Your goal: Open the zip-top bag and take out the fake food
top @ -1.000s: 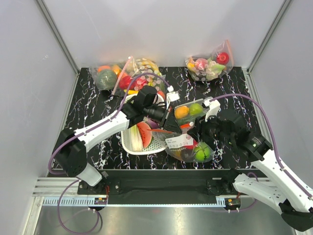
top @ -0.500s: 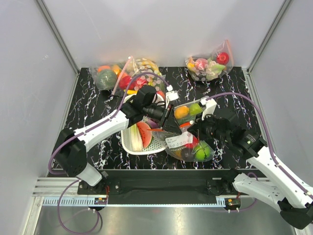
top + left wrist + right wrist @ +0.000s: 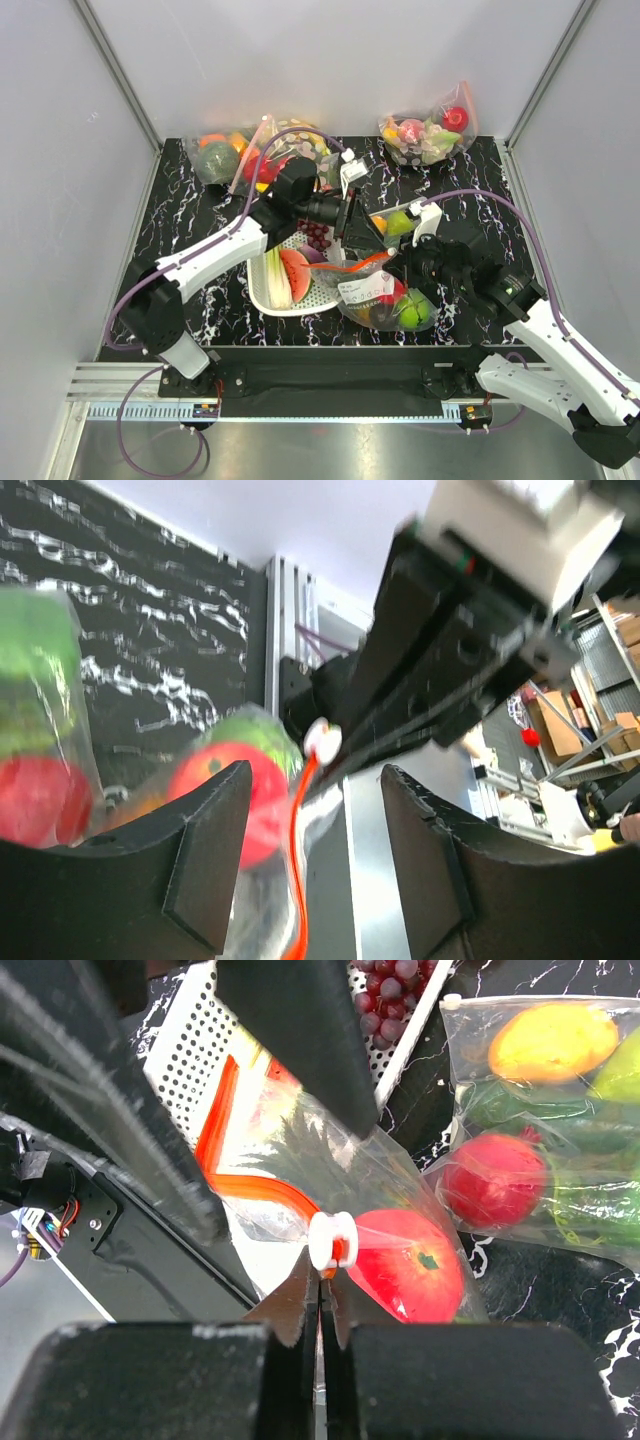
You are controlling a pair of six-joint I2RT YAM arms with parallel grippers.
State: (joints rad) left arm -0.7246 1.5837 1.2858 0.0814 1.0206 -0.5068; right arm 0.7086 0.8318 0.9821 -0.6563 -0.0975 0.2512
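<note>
The zip-top bag (image 3: 392, 302) lies at the front centre, clear plastic with a white label (image 3: 364, 288) and an orange-red zip strip (image 3: 362, 263) lifted towards the left. The fake food shows through it: a red fruit (image 3: 405, 1265), a green fruit (image 3: 411, 316) and the pineapple's spiky crown (image 3: 300, 1155). My right gripper (image 3: 322, 1278) is shut on the bag's zip edge just below the white slider (image 3: 332, 1240). My left gripper (image 3: 315, 772) is open above the bag, and the orange strip (image 3: 298, 880) runs loose between its fingers.
A white perforated tray (image 3: 285, 311) with a leek, a watermelon slice and grapes sits left of the bag. A clear bag with an orange and a green apple (image 3: 395, 222) lies just behind. More filled bags lie at the back left (image 3: 270, 150) and back right (image 3: 425, 135).
My left gripper has opened, let go of the zip strip and drawn back and up. My right gripper has closed on the bag's zip edge beside the slider.
</note>
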